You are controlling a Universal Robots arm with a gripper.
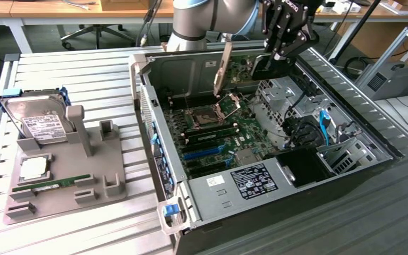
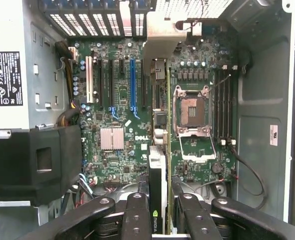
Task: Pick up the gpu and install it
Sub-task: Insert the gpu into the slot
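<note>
In the exterior view, you have the gripper (image 1: 280,52) up over the far end of the open computer case (image 1: 374,139), toward the exterior view's right. Its black fingers are closed part-way onto the gpu (image 1: 261,69), which hangs on edge beneath them. The card's silver bracket (image 1: 222,71) points down at the end toward the exterior view's left. The card is raised clear of the motherboard (image 1: 214,135) and is not seated in any slot. Below it you can see the CPU socket (image 1: 207,114) with its frame lifted. Nearer the camera lies the power supply label (image 1: 250,180). On the slatted table (image 1: 62,69), well apart from the case at the exterior view's left, sits a grey fixture (image 1: 108,159). It carries a hard drive (image 1: 37,119) propped upright, a CPU (image 1: 34,167) and a RAM stick (image 1: 51,183).

In the wrist view, you look along the card's top edge. The gripper (image 2: 160,217) has the gpu (image 2: 156,170) pinched between its two inner fingers (image 2: 136,215), one on each face, and a green logo shows on the black edge. The card runs away from the fingers to its bracket (image 2: 160,37) beside the case's rear vents. It hovers over the board between the blue expansion slot (image 2: 132,85) and the CPU socket (image 2: 192,110). A white slot (image 2: 89,80) and a small silver heatsink (image 2: 111,137) lie further to the side of the blue slot
</note>
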